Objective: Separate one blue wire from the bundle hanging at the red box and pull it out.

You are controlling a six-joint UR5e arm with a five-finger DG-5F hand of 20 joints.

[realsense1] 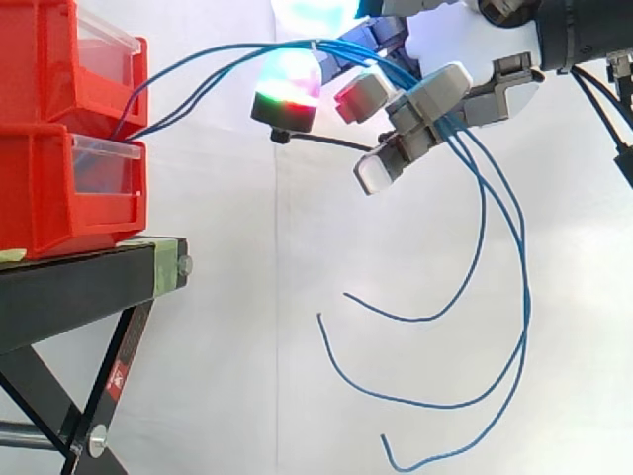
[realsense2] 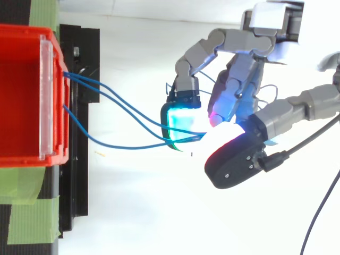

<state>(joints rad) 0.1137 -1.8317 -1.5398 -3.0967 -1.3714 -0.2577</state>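
— Where are the wires now?
— I see the blue wires (realsense1: 525,297) running about level from the upper red bin (realsense1: 59,59) on the black stand (realsense1: 69,287) to the hand (realsense2: 249,79). Past it they droop, loose ends curling back toward the stand.
— And the hand?
— Its fingers are curled around the bundle, gripping several strands.

I count three blue wires (realsense2: 130,147) caught in one hand (realsense2: 241,74), two stacked red bins (realsense1: 59,188) beyond its fingertips, and one black stand (realsense1: 69,287).
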